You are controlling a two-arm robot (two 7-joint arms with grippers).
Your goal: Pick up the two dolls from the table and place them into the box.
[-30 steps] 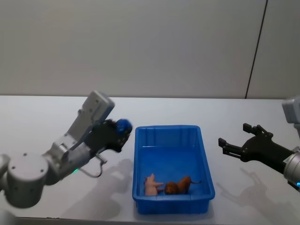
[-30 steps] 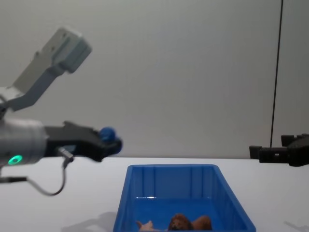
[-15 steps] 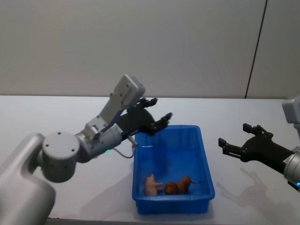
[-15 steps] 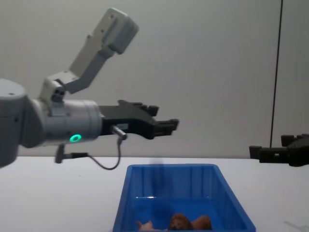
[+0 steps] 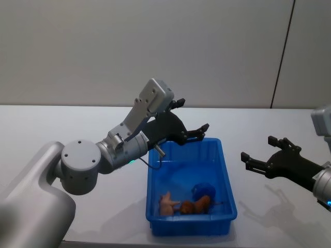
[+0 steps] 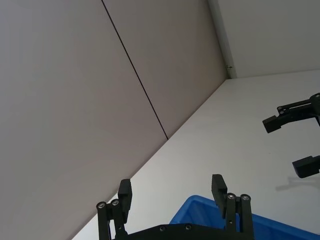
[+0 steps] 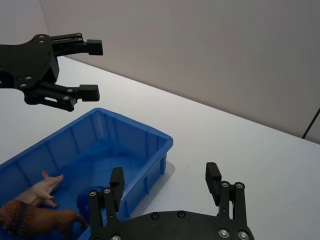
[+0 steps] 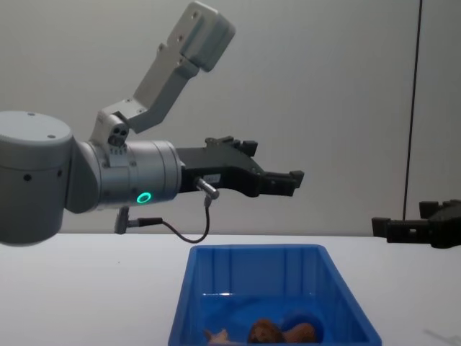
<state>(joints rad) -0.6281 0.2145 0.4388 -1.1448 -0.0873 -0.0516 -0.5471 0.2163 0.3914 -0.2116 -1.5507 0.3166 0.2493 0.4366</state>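
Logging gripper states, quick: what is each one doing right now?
Left gripper: open, empty, above the box.
Right gripper: open, empty, beside the box.

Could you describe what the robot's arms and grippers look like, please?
Both arms are light grey with rounded joints. The left gripper and right gripper are matte black with two blocky-tipped fingers. The left arm carries a green light, a thin grey cable and a boxy wrist module.

- A plain grey wall [image 5: 155, 46] fills the upper part of the frame.
- A thin dark vertical seam [image 5: 283, 51] runs down the wall at the upper right.
- The light is soft and even.
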